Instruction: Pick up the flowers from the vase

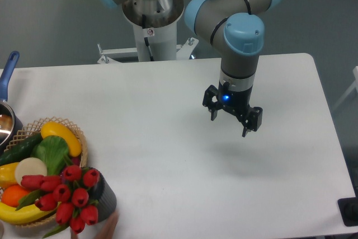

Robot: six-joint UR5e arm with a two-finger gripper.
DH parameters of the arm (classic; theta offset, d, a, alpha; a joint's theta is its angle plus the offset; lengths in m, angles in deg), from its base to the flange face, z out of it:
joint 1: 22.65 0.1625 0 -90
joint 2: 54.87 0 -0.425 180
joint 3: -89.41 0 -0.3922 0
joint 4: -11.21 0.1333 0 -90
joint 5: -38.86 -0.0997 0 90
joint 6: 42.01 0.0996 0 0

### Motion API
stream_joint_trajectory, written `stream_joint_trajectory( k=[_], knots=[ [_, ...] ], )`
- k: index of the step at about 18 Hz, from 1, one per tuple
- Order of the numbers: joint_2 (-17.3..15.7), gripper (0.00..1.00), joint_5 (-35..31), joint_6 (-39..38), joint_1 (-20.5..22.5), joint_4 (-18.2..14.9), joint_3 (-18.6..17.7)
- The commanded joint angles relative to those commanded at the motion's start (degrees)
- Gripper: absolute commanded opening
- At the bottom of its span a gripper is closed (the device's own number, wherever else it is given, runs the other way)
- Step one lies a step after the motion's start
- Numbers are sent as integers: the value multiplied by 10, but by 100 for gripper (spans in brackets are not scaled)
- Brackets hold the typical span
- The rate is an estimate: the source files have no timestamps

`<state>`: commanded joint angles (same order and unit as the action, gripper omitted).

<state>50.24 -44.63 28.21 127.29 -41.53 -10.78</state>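
Currently our hand (230, 118) hangs above the middle-right of the white surface (168, 155), fingers spread wide and holding nothing. A blue light shows on the wrist just above it. We see only bare surface beneath the fingers.

Outward and well apart, at the lower-left corner, the flowers (70, 197) stand in the vase (106, 194). The red buds lean left, over the rim of a wicker basket (78, 138) that holds a cucumber, a yellow fruit, a banana and other produce. The vase touches or sits just beside the basket; we cannot tell which. Its lower part is within the frame. A pot (6, 118) with a blue handle sits at the far left.

We judge the task not yet begun: the approach comes first.

Risks from here:
- Closing on the buds rather than the stems may crush or shed them.
- A slanted pull may tip the vase or drag it along.
- Approaching from the left may strike the basket.
- The stems are hidden under the buds, so grasp height is uncertain.
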Motion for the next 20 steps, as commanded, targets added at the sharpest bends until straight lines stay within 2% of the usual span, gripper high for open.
stream_joint_trajectory(
  k=[5,7,9,11,13,15,17,20],
  knots=[
    [-2,100,6,0,0,-1,0],
    [-4,100,14,-5,-1,10,-2],
    [-4,100,50,-45,0,46,-18],
    [-7,100,83,-81,0,96,-40],
    [-8,100,117,-89,-2,133,-54],
    [-9,100,173,-101,-5,136,-53],
    [-6,100,212,-145,-24,136,-48],
    [2,100,217,-164,-54,137,-35]
  ],
)
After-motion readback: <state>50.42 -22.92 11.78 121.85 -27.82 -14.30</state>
